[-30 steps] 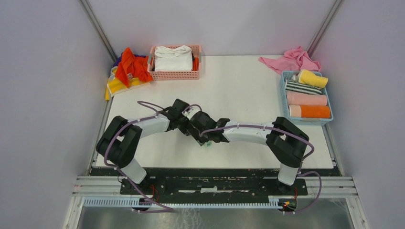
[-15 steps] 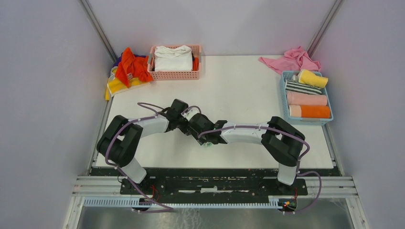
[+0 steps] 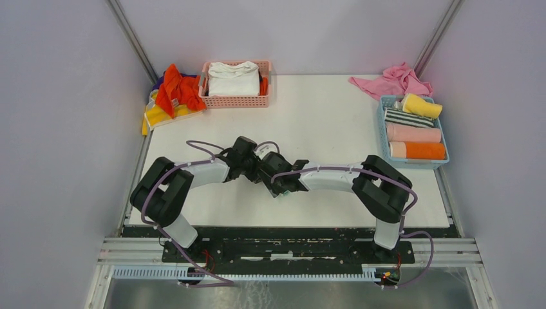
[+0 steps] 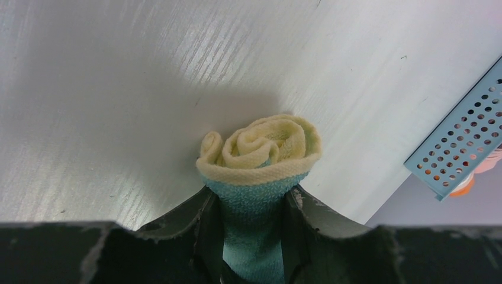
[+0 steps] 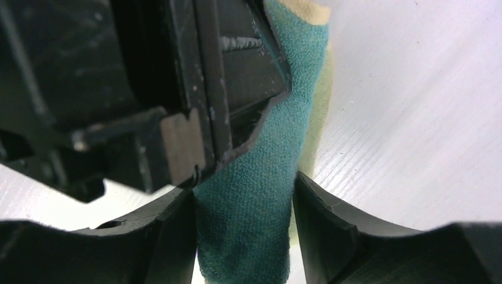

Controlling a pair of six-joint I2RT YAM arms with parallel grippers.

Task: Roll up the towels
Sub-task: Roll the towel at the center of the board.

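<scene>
White desk [image 3: 335, 109] is sitting inside a three-sided booth. Plain pale lilac-grey panels are closing it in: left wall [image 3: 58, 129], back wall [image 3: 283, 26], right wall [image 3: 499, 129]. Aluminium posts [image 3: 132, 38] are running up both back corners. A silver rail [image 3: 290, 254] is running across the near edge, with a black plate [image 3: 283, 235] lying along it. A grey metal strip [image 3: 290, 293] is showing below. Even light is falling from above. In the left wrist view, glare [image 4: 195, 41] is streaking the desk.

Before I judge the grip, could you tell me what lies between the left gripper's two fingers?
The rolled towel, teal outside, pale yellow inside, fills the left gripper, touching both fingers, as the left wrist view shows.
</scene>
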